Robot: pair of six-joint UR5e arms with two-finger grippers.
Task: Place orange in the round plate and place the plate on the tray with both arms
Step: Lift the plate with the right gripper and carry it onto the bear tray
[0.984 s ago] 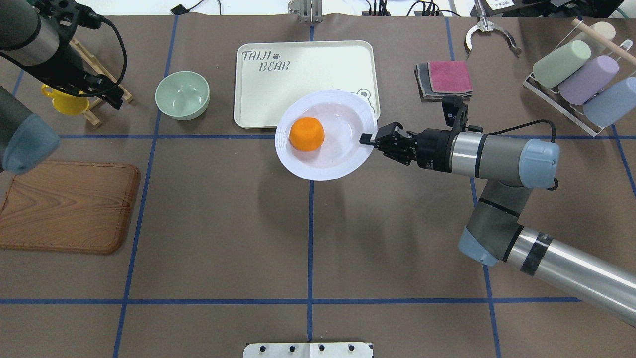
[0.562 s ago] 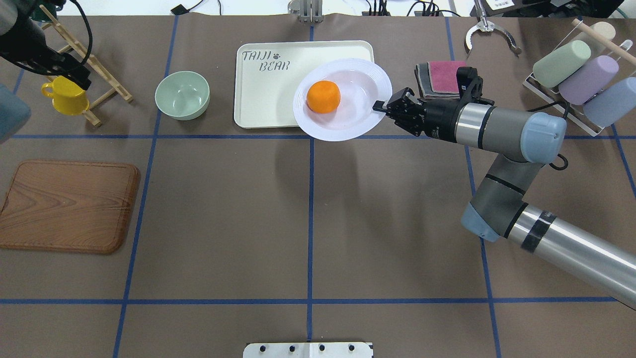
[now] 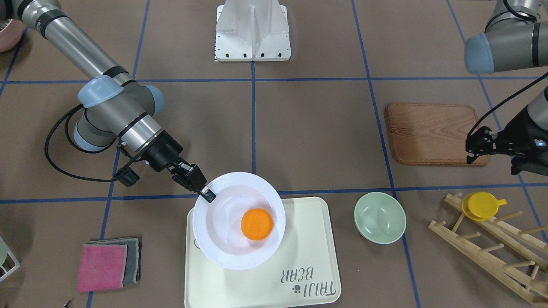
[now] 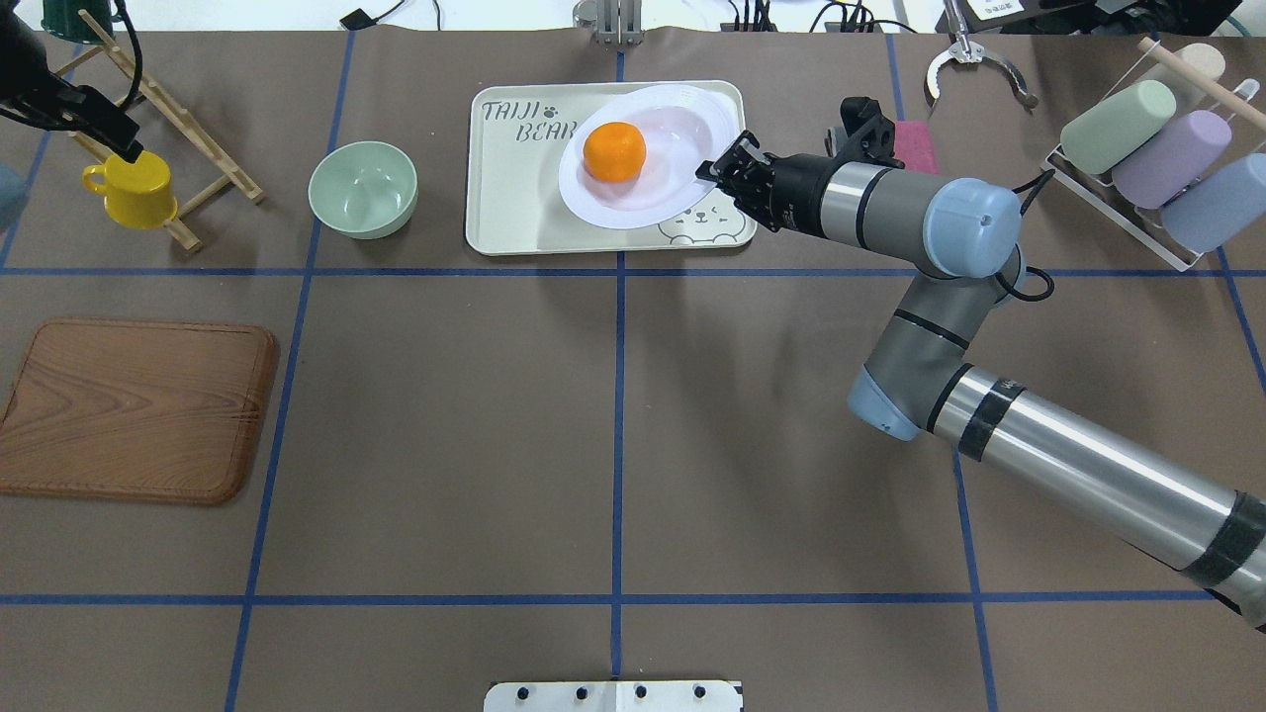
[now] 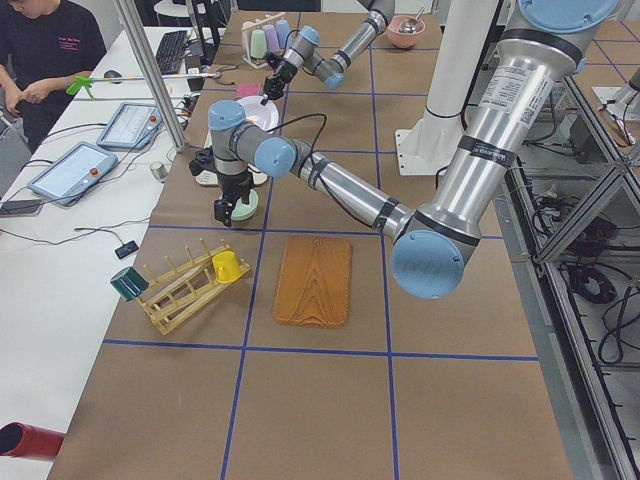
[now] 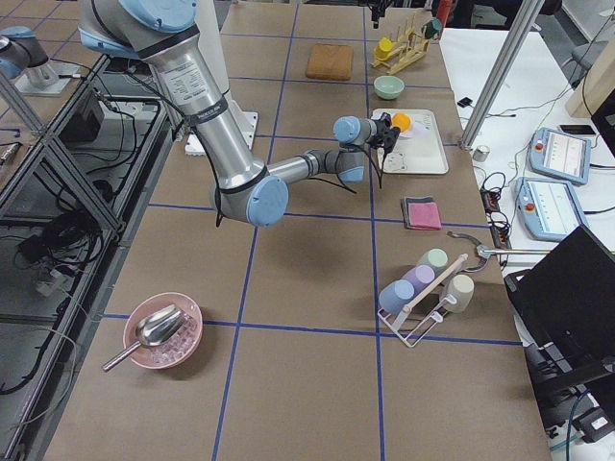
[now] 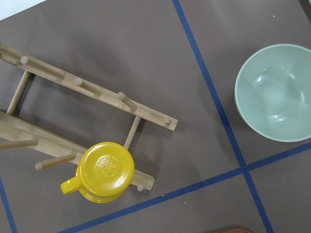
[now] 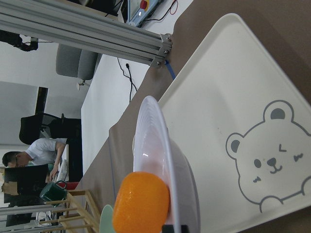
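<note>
The orange lies in the white round plate. My right gripper is shut on the plate's right rim and holds it over the right half of the cream tray. The plate hangs well above the tray; they do not touch. My left gripper hangs open and holds nothing, far to the left, above the yellow cup.
A pale green bowl stands left of the tray. A yellow cup sits on a wooden rack. A wooden board lies front left. Folded cloths and a rack of pastel cups are on the right.
My right gripper has carried the plate with the orange from the table in front of the tray back and over the tray. The left arm has drawn away to the far left.
</note>
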